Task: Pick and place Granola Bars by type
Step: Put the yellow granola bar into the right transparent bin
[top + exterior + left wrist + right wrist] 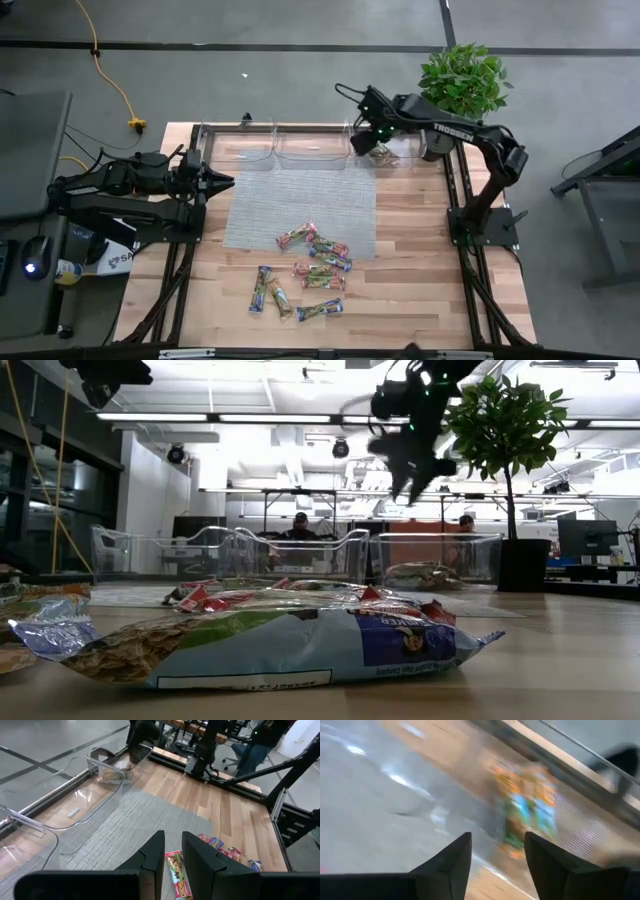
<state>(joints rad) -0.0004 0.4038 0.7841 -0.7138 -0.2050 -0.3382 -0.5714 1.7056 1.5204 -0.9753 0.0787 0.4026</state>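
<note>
Nearest the low camera, one blue-and-green bar (270, 645) fills the foreground, part of the loose Granola Bars (305, 270) heaped around six o'clock on the tabletop (420, 260). At one o'clock the right end effector (372, 140) hovers over the right-hand clear bin (400, 152), fingers spread and carrying nothing, with a few green-orange bars (525, 812) lying in the bin below it. My read is a drop just finished; next it should swing back to the heap for another matching wrapper. At nine o'clock the left end effector (172, 857) waits, slightly parted, empty. Wrappers deeper in the heap overlap, and the bin's contents are smeared, so counting them is unreliable.
</note>
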